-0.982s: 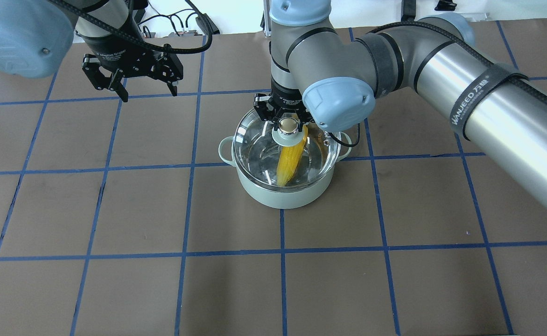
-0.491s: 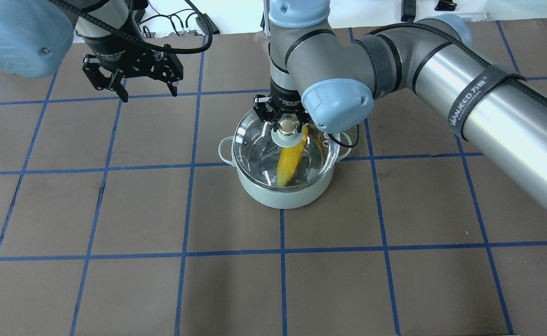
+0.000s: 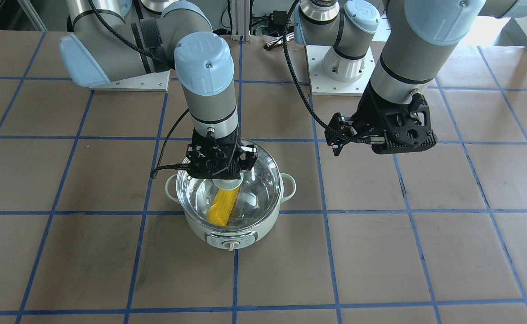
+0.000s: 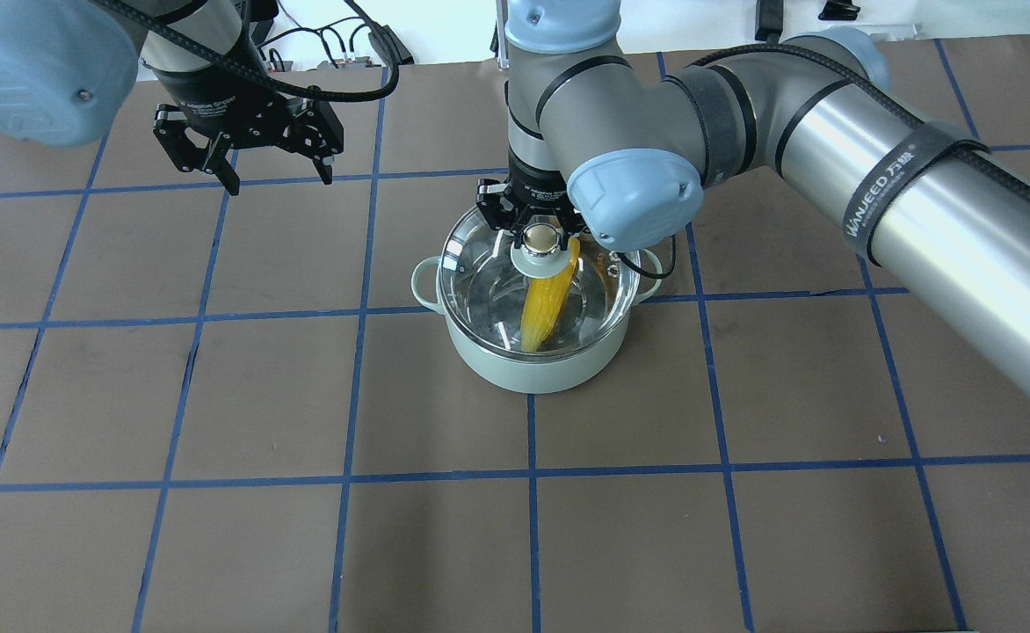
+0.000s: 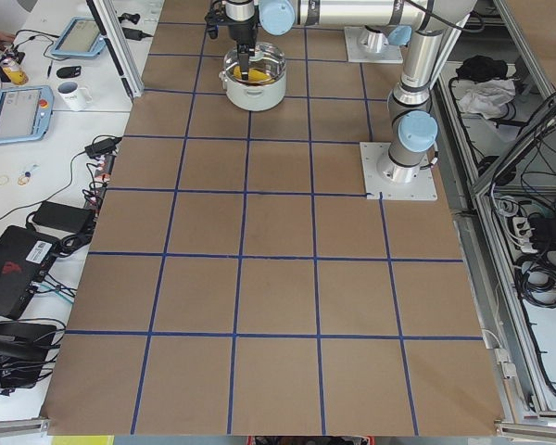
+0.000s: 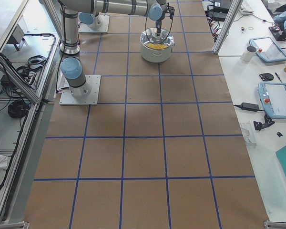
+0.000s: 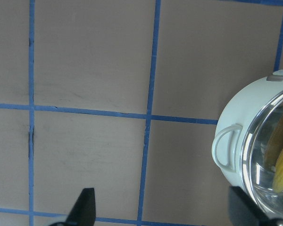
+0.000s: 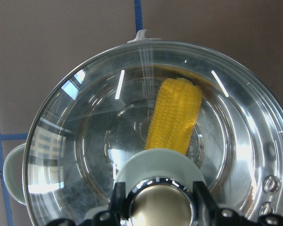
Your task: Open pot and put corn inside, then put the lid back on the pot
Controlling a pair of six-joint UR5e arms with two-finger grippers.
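The fingers [image 8: 119,200] of the right gripper [image 8: 158,202] are pinching the beige knob [image 8: 158,214] from both sides, narrowed to its width. The last step is finishing: the lid [image 8: 85,117] is apparently sitting on the pot [image 4: 533,369], with the corn [image 4: 543,308] lying inside, well in from the edges of the counter [image 4: 216,396]. Next, I judge, comes letting go and lifting straight up. The left gripper [image 4: 279,176] is hanging spread wide and empty toward the far edge.

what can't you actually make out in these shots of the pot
- The corn: one end hidden beneath the knob base of the lid in the right wrist and overhead views.
- How the lid seats on the pot: rear rim covered by the right gripper overhead; side views too small.
- The dial: setting too small to read, front view.
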